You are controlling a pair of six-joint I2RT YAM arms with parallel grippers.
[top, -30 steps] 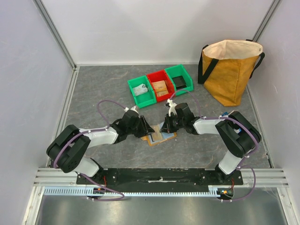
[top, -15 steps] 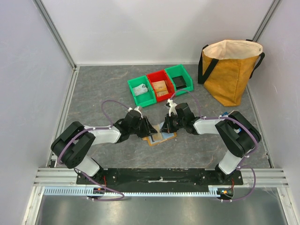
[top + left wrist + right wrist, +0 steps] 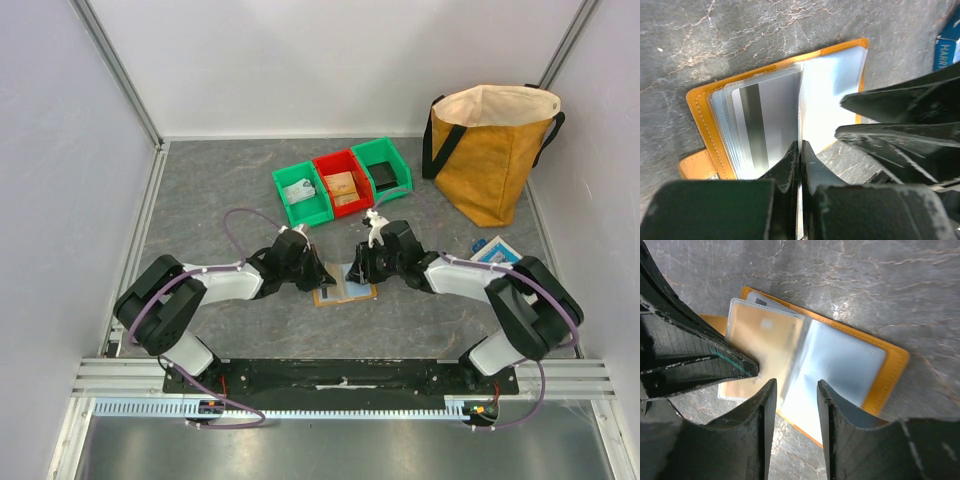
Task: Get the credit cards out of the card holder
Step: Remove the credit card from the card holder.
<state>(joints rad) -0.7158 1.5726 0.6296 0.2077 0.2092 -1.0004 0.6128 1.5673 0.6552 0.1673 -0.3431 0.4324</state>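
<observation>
The card holder (image 3: 345, 292) lies open on the grey table between my two grippers, with tan-orange leather edges and clear sleeve pages. In the left wrist view a greyish-white credit card (image 3: 765, 125) with a dark stripe sits in a sleeve of the holder (image 3: 700, 107). My left gripper (image 3: 800, 146) is shut on the edge of one thin sleeve page and holds it upright. My right gripper (image 3: 796, 385) is open and empty just above the holder's (image 3: 890, 365) pale blue right panel. The two grippers, left (image 3: 322, 276) and right (image 3: 357, 272), are almost touching.
Three small bins stand behind: green (image 3: 302, 196), red (image 3: 343, 185), green (image 3: 382, 170), each with something in it. A mustard bag (image 3: 492, 150) stands at the back right. A blue-and-white box (image 3: 492, 249) lies behind the right arm.
Both grippers have moved a little over the holder, which now lies flatter. The right arm's elbow has swung right and down, uncovering the blue-and-white box.
</observation>
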